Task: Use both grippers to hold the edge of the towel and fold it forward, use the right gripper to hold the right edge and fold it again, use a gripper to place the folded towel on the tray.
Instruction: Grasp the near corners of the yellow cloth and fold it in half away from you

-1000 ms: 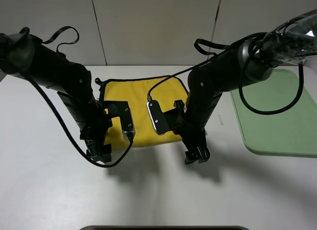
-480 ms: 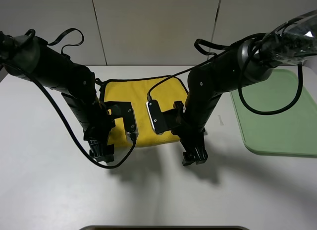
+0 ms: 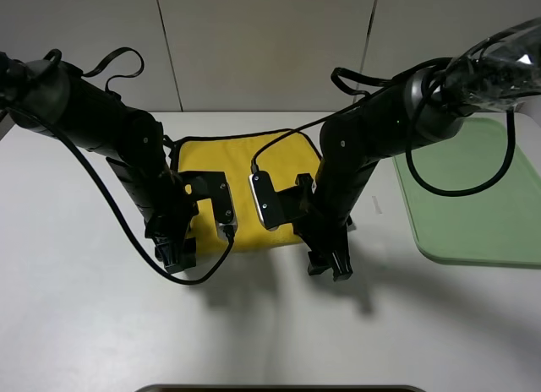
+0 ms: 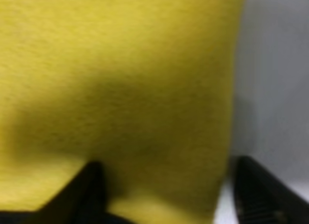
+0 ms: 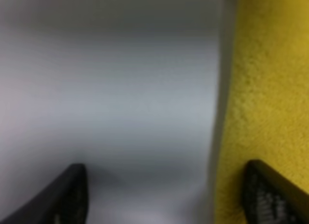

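Note:
The yellow towel lies flat in the middle of the white table, its black-trimmed edge showing along the far side. My left gripper points down at the towel's near left corner. In the left wrist view its fingers stand apart, with yellow cloth between them. My right gripper points down at the near right corner, open too. The towel's side runs between its fingers. The pale green tray sits at the right and holds nothing.
A grey panelled wall rises behind the table. Black cables loop off both arms, and the silver-white boxes hang over the towel. A dark rim shows at the table's front edge.
Both grippers have shifted a little inward toward the towel's near corners, and their jaws have narrowed. The towel and the tray have not moved.

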`<state>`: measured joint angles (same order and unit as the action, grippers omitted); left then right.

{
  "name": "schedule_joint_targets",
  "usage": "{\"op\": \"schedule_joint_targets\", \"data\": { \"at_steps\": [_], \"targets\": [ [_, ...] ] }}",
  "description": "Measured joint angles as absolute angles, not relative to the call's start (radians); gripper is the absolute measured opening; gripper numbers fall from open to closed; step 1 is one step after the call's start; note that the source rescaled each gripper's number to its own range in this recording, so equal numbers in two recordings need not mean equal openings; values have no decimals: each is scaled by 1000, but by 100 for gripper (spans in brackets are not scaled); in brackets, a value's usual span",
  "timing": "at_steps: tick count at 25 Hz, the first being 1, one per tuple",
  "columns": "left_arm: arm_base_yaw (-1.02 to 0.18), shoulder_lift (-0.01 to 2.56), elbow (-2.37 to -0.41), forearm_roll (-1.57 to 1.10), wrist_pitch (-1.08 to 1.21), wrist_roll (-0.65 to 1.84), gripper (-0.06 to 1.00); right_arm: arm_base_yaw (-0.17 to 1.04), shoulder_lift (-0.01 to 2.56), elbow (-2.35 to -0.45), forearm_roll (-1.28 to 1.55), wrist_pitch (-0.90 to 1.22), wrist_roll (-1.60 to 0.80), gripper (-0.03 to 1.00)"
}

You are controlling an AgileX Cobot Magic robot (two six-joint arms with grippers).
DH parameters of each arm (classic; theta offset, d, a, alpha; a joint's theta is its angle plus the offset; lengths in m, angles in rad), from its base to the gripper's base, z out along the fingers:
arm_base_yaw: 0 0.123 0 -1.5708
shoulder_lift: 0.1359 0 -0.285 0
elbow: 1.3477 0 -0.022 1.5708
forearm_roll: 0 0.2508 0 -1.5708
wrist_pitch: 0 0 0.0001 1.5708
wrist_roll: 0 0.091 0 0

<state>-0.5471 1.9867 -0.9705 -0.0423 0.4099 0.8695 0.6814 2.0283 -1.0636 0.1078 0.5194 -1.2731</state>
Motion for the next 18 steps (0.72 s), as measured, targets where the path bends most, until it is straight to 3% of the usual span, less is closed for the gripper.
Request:
{"op": "schedule_joint_targets", "data": {
  "at_steps": [6,16,18],
  "targets": [
    [-547,1989,-971,-34,410,869,25,681,2029,-1064,108,508,-1273,46],
    [-547,1991,-976,-27,419,869,4,681,2029,-1064,108,501,-1273,1],
    [-547,1991,-976,-27,423,869,1,681,2029,-1064,108,501,-1273,0]
  ]
}}
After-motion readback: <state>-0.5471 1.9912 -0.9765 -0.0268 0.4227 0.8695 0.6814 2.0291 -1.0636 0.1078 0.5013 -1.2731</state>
